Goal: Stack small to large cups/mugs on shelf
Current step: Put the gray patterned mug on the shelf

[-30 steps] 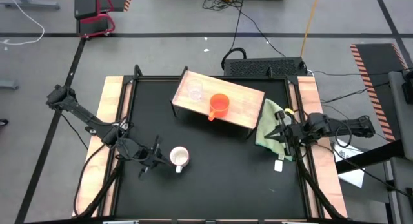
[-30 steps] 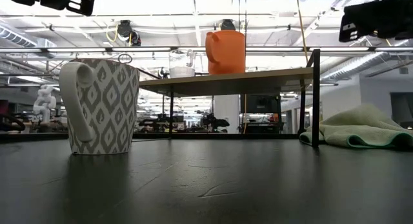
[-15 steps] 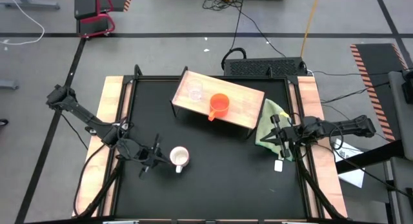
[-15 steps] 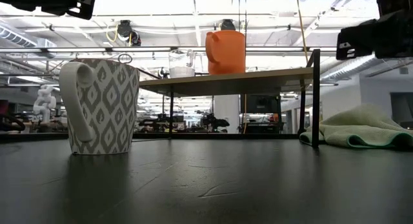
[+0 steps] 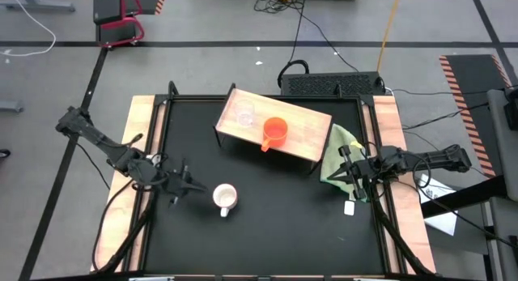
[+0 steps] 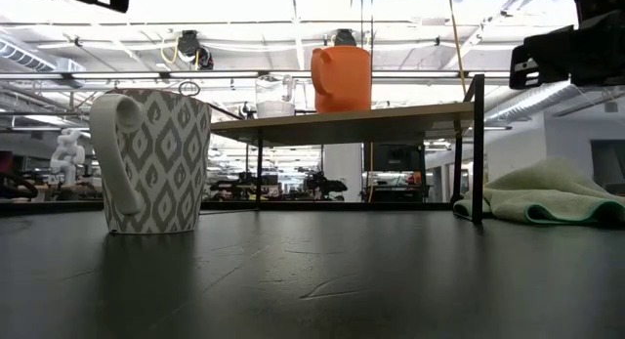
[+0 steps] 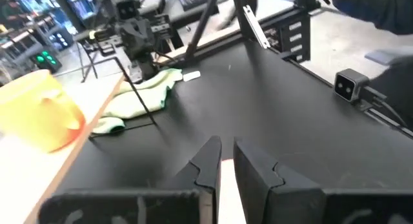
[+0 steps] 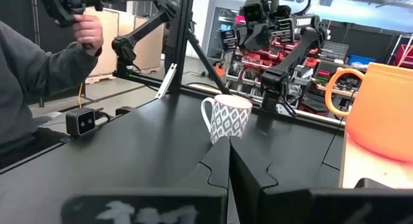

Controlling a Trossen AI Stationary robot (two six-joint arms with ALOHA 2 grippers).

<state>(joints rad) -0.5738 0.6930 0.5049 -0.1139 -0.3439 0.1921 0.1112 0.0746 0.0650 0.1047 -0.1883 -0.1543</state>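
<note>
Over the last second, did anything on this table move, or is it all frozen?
The left gripper drew back from the white mug with the dark speckled pattern, toward the table's left edge, holding nothing. The right gripper, shut, slid slightly inward over the green cloth. The small clear cup and orange-red mug stayed on the wooden shelf.

My left hand [image 5: 193,184] has drawn back to the left, away from the white patterned mug [image 5: 224,197]; a moment ago it sat just beside the mug, and now there is a clear gap of bare tabletop [image 5: 267,224] between them, with my arm swung out toward the left edge. My right hand [image 5: 343,171] has shifted a little further left over the green cloth [image 5: 336,154] and sits slightly lower in the low view.
</note>
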